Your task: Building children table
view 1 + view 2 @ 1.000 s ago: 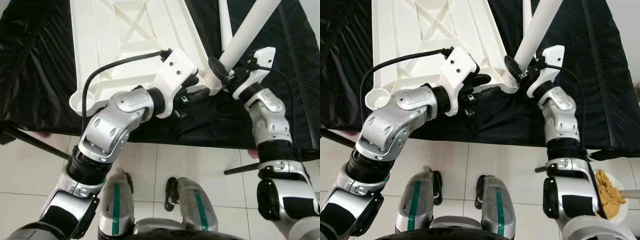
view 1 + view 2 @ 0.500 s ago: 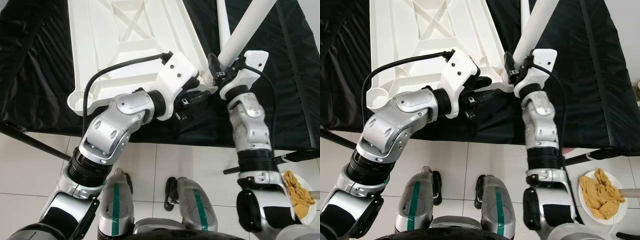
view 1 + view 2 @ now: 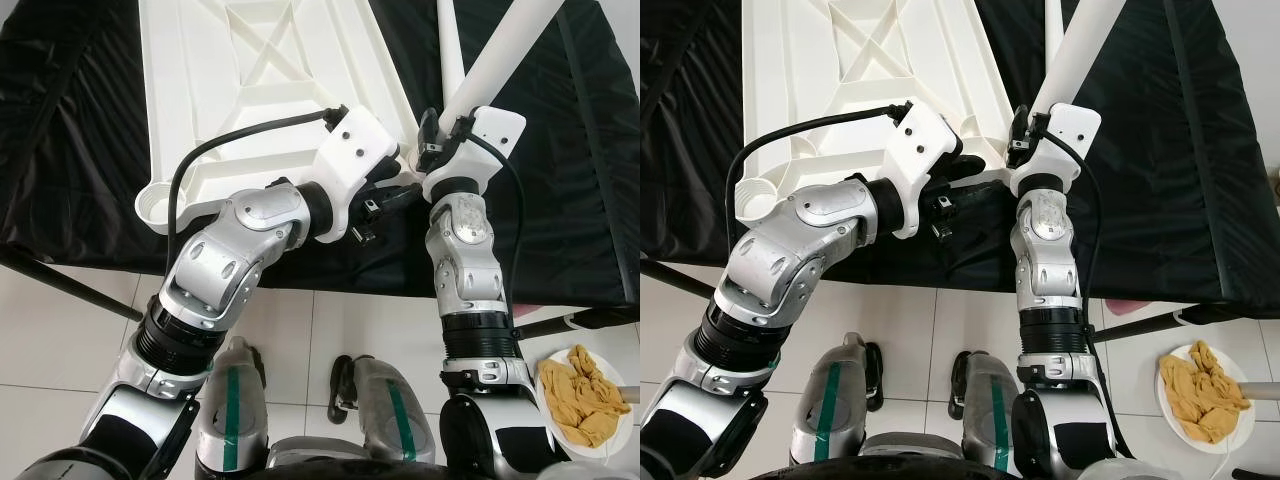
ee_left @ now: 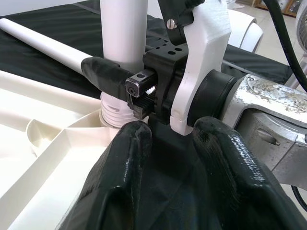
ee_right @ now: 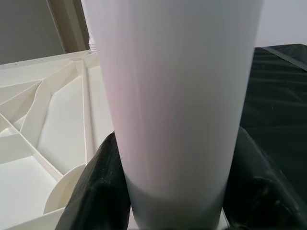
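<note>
Right tool [image 3: 437, 140] clamps the white table leg [image 3: 497, 55] upright in the corner socket of the inverted tabletop [image 3: 240, 90]; left tool [image 4: 165, 158], fingers parted and empty, rests by that corner.

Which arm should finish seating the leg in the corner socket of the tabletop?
Right. The right gripper is already clamped on the white leg, which stands in the tabletop's corner socket. The left gripper only rests by that corner, its fingers holding nothing.

Matt white plastic tabletop [image 3: 250, 90], glossy black cloth [image 3: 80, 150], glossy rubbery fingers [image 4: 120, 191].
</note>
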Available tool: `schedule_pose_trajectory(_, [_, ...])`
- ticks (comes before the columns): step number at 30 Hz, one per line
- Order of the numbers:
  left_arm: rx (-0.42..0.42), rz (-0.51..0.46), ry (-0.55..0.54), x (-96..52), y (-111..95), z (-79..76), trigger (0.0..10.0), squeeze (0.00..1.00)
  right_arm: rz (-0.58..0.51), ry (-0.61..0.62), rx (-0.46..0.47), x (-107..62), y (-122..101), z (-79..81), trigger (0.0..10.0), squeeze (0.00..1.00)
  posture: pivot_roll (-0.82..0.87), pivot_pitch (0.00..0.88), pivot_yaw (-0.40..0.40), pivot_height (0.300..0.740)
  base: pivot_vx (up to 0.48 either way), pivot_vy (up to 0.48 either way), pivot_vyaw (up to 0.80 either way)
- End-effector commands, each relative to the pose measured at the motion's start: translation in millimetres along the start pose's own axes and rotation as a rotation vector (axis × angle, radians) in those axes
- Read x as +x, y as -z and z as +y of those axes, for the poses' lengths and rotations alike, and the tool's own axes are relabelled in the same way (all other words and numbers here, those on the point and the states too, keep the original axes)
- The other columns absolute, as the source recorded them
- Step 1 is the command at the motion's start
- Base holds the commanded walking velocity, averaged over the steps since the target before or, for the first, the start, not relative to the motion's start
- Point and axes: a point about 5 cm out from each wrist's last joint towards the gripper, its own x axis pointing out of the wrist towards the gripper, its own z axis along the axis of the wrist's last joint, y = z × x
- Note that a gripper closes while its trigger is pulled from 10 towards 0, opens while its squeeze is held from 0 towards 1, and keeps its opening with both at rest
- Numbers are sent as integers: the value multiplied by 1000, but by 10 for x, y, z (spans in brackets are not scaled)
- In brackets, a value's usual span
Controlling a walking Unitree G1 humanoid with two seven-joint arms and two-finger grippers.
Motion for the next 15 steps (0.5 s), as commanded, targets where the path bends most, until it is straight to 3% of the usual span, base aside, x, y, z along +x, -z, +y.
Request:
schedule_pose_trajectory(1, [3, 5, -5, 22, 3, -3, 10000, 0, 26, 38, 17, -19, 35, -61, 10000, 86, 52, 6, -50, 740, 0, 0, 0])
schedule_pose_trajectory(2, [4, 5, -5, 23, 3, -3, 10000, 0, 27, 48, 13, -20, 29, -69, 10000, 208, 52, 7, -53, 740, 0, 0, 0])
schedule_pose_trajectory(4, [4, 5, -5, 23, 3, -3, 10000, 0, 27, 48, 13, -20, 29, -69, 10000, 208, 52, 7, -53, 740, 0, 0, 0])
schedule_pose_trajectory(5, [3, 4, -7, 23, 1, -3, 10000, 0, 26, 32, 19, -17, 22, -65, 10000, 1000, 53, 7, -54, 740, 0, 0, 0])
schedule_pose_trajectory(15, [1, 2, -14, 19, -3, -6, 10000, 0, 25, -50, 30, 19, -4, -106, 10000, 1000, 60, 19, -63, 740, 0, 0, 0])
